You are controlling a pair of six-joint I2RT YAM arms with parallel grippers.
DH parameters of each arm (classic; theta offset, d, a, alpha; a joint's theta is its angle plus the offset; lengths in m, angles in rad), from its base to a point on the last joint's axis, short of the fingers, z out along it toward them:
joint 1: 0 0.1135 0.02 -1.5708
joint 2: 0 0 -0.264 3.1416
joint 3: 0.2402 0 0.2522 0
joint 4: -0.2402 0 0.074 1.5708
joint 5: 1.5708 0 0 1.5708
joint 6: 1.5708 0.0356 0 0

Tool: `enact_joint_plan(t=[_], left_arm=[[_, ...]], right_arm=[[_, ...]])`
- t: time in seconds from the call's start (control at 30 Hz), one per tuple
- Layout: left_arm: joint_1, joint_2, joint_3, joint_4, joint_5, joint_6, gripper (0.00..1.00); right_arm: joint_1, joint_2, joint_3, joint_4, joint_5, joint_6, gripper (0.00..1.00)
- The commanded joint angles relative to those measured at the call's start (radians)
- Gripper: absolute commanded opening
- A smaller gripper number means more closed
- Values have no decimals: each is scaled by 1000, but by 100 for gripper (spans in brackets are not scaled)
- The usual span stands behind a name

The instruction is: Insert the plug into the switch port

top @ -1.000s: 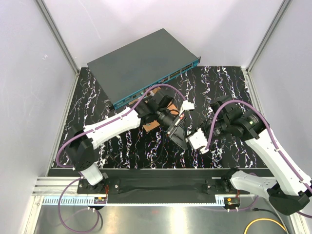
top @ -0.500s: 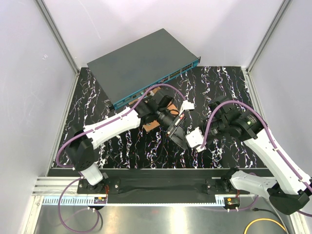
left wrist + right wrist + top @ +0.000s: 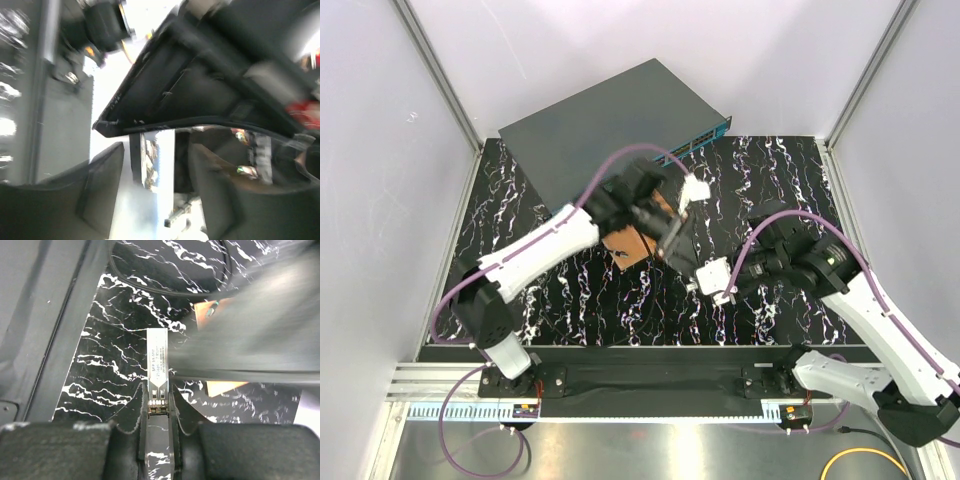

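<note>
The switch (image 3: 610, 120) is a flat dark grey box at the back of the table, its teal port face (image 3: 708, 138) turned to the front right. In the right wrist view the plug (image 3: 158, 360), a small silver module with a printed label, sticks forward out of my right gripper (image 3: 159, 395), which is shut on its rear end above the marbled mat. My left gripper (image 3: 680, 250) hangs just in front of the switch, over the copper-brown board. In the blurred left wrist view it (image 3: 157, 190) stands open with nothing between its fingers. The right gripper (image 3: 708, 283) is close beside it.
A copper-brown board (image 3: 628, 243) lies on the black marbled mat (image 3: 570, 290) under the left arm. Purple cables loop over both arms. White walls and aluminium posts close in the left, back and right sides.
The left gripper has opened and swung up and back toward the switch. The right gripper has closed further on the plug and stayed almost in place.
</note>
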Motion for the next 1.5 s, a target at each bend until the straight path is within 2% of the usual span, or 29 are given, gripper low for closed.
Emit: enact_joint_plan(t=[0.0,0.03,0.1,0.2,0.3,0.37,0.43,0.53,0.6,0.67,0.7,0.9,1.1,1.27,1.47], left_arm=[[102,-45,187,-85,-81,147,68],[158,-45,210,-84,-89,150,70],[214,-54,265,-84,-104,150,83],[320,-100,288,-44,-149,144,89],[456,-187,278,51,-292,98,98],[525,-241,233,172,-348,57,99],[649,-333,190,290,-413,-12,99],[824,-463,66,405,-437,-80,99],[930,-517,26,412,-463,-92,99],[984,-586,-14,346,-485,-80,99],[1024,-607,-29,316,-515,-62,99],[1073,-747,-192,167,-652,-31,99],[1073,-824,-393,189,-724,-137,99],[1073,-832,-512,260,-684,-236,99],[1073,-810,-560,308,-626,-276,99]], right_arm=[[9,-54,-21,123,49,182,0],[9,-58,-27,152,62,280,0],[10,-61,-19,203,88,359,0],[9,-61,-4,249,110,472,0],[10,-20,4,313,165,604,0],[10,53,53,315,191,709,0],[10,99,114,318,245,814,0],[10,191,192,336,344,934,0],[10,257,255,344,442,1023,0],[10,325,297,344,496,1077,0],[10,348,330,350,580,1153,0],[9,477,445,338,765,1278,0],[10,518,482,329,803,1336,0],[10,541,516,332,790,1349,0],[9,577,564,333,771,1352,0]])
